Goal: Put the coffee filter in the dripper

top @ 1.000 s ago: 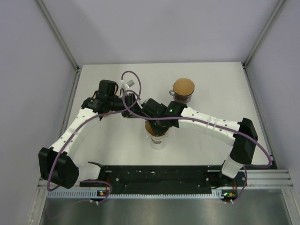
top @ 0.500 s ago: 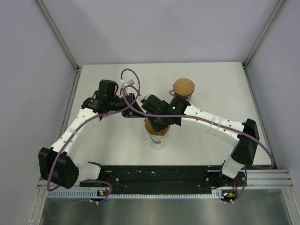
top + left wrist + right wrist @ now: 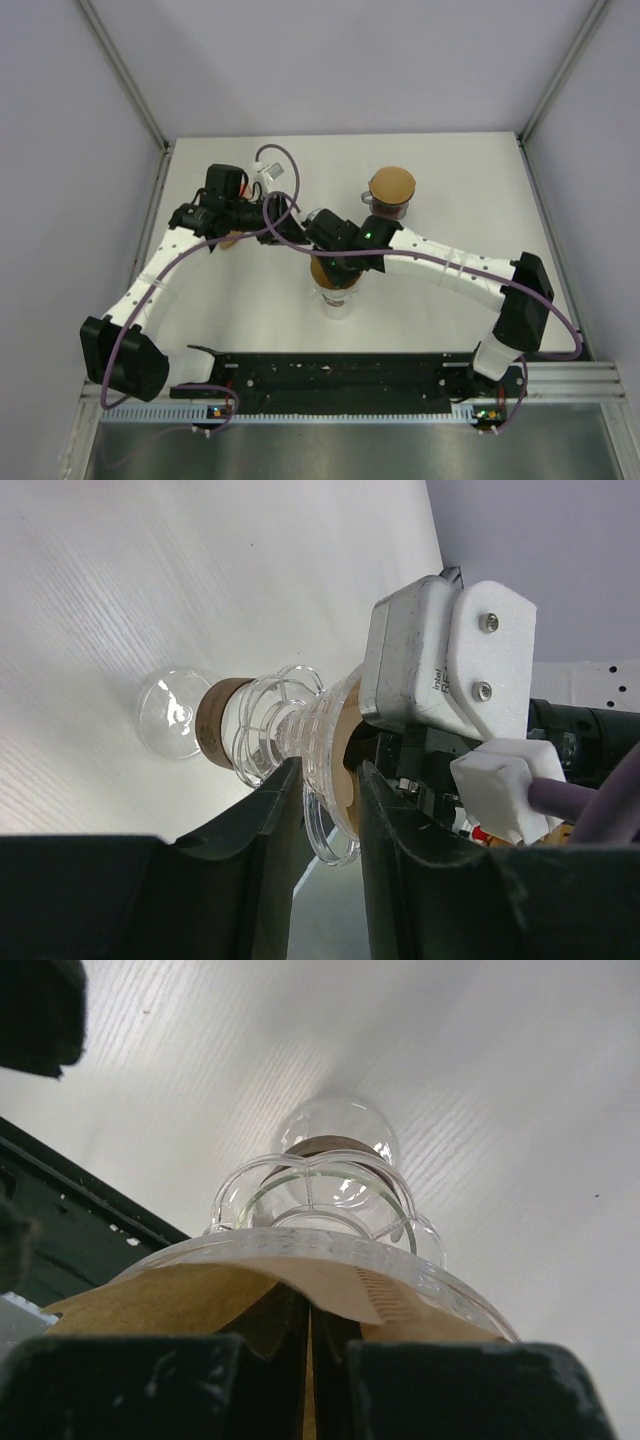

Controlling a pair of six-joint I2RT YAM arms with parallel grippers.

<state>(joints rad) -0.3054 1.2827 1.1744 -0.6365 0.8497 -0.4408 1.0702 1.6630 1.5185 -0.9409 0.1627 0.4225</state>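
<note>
1. In the top view the dripper (image 3: 338, 290) stood upright near the middle of the white table (image 3: 450, 180), with the brown coffee filter (image 3: 328, 272) sitting in its mouth.
2. The right gripper (image 3: 310, 1322) hung directly over the dripper, its arm reaching in from about 4 o'clock.
3. The right wrist view showed its claw pinched together on a fold of the coffee filter, with a thin strip of brown paper visible between the two fingers (image 3: 250, 1360).
4. In that view the paper lay inside the ribbed glass rim of the dripper and spread toward 9 o'clock.
5. The left gripper (image 3: 328, 772) sat at about 10 o'clock from the dripper in the top view, apart from it.
6. The left claw was parted by a narrow gap and gripped nothing; the dripper's rim only showed beyond the gap.
7. The left wrist view showed a brown collar (image 3: 215, 725) below the dripper's glass cone, with a clear round foot under that.
8. A brown-topped holder (image 3: 392, 188) stood at about 1 o'clock from the dripper, well apart from both claws.
9. A purple cable (image 3: 280, 160) looped above the left wrist.
</note>
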